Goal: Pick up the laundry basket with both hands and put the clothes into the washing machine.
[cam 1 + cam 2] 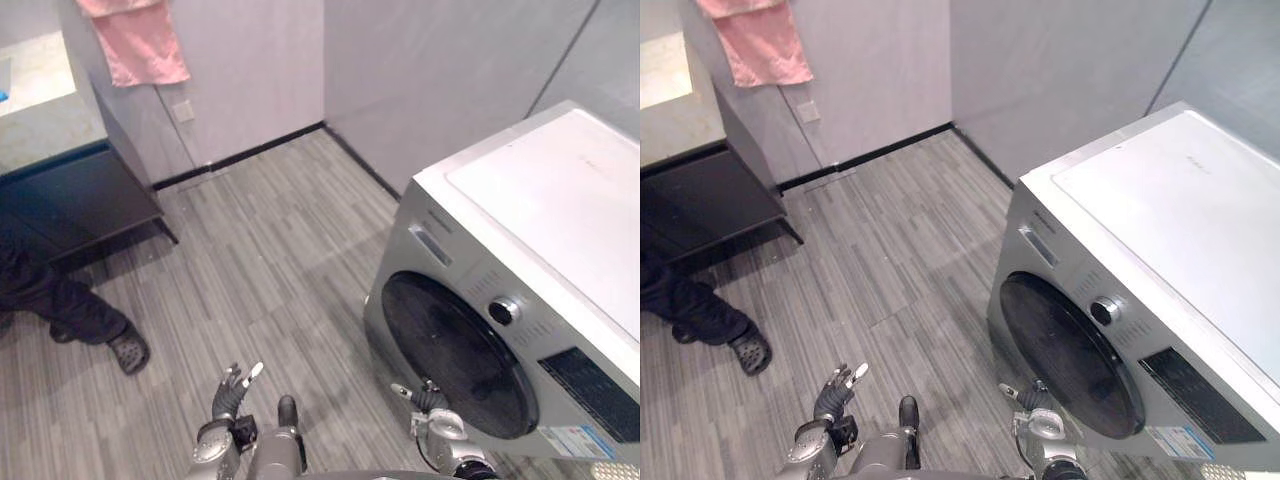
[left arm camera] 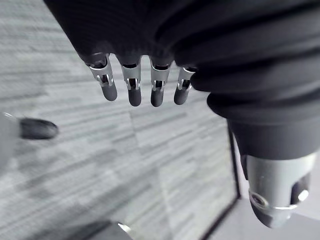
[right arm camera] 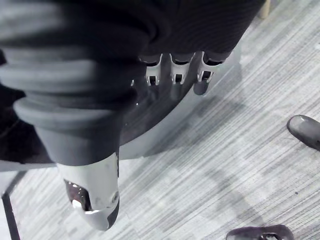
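The washing machine stands upright at the right of the frame: a silver-grey front-loader with a flat white top. Its round dark door, lower right, is shut; a silver knob sits just above it

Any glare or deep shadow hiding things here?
Left eye view: the washer top is bright with little detail, its door glass is black and shows nothing inside, and shadow under the cabinet darkens the person's leg. Left wrist view: the left hand has a dark cover that masks much of the floor. Right wrist view: the right hand cover does likewise, and the door is dim behind its fingers.
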